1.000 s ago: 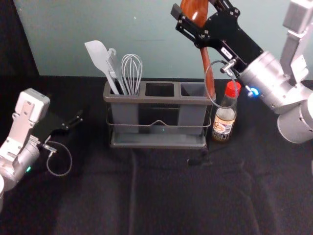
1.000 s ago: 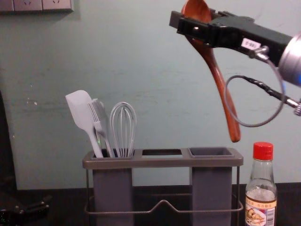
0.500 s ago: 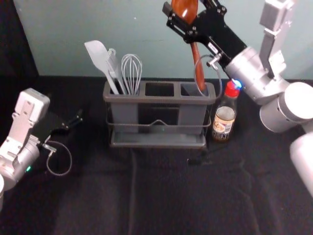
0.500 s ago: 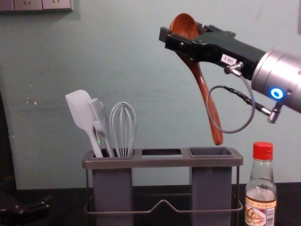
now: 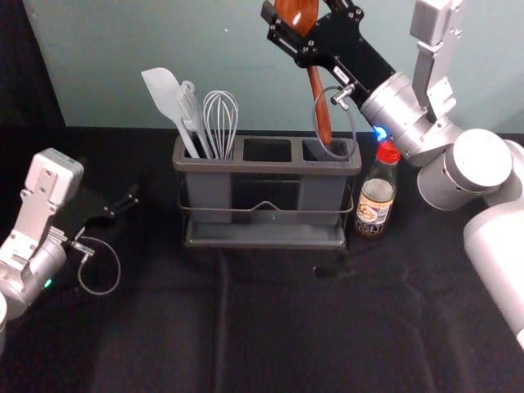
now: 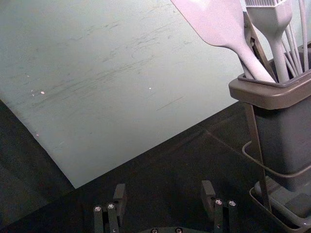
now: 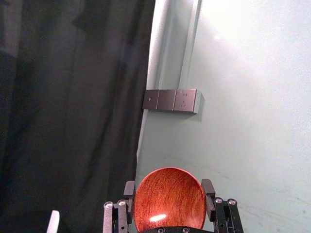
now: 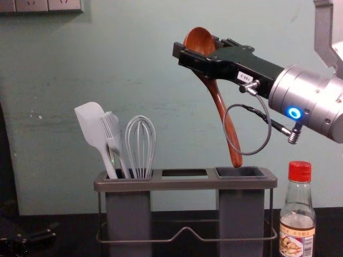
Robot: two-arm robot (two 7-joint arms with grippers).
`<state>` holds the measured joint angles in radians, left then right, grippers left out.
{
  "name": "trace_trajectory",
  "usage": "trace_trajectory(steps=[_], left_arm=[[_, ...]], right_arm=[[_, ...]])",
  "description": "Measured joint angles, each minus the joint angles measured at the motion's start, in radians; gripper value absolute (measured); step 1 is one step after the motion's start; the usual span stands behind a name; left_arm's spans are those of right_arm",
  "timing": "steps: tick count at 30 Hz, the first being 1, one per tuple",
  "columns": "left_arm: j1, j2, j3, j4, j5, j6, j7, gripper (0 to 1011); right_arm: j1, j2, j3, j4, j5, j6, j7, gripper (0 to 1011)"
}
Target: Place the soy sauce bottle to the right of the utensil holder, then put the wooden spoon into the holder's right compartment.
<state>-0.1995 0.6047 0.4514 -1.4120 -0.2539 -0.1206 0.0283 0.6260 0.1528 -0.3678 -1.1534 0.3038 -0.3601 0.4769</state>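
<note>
My right gripper (image 5: 295,31) is high above the utensil holder (image 5: 246,166), shut on the wooden spoon (image 5: 317,90) near its bowl. In the right wrist view, the spoon's bowl (image 7: 169,201) sits between the fingertips of the right gripper (image 7: 169,196). The spoon slants handle-down in the chest view, its handle tip (image 8: 236,159) at the rim of the right compartment (image 8: 240,172). The soy sauce bottle (image 8: 298,217) stands upright just right of the holder. My left gripper (image 5: 131,201) is parked at the left; its fingers are apart in the left wrist view (image 6: 164,194).
A spatula (image 8: 91,126), a brush (image 8: 113,136) and a whisk (image 8: 140,144) stand in the holder's left compartment. Behind runs a pale green wall (image 8: 161,64). Black cloth (image 5: 270,319) covers the table in front of the holder.
My right gripper has moved left and, in the chest view, lower with the spoon, bringing the handle from above the bottle side to the right compartment. The left arm, holder and bottle have stayed still.
</note>
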Motion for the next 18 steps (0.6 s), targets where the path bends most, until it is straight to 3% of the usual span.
trace_trajectory(steps=[18], left_arm=[[0.000, 0.000, 0.000, 0.000, 0.000, 0.000, 0.000, 1005]], right_arm=[[0.007, -0.019, 0.008, 0.060, -0.010, -0.018, 0.014, 841]])
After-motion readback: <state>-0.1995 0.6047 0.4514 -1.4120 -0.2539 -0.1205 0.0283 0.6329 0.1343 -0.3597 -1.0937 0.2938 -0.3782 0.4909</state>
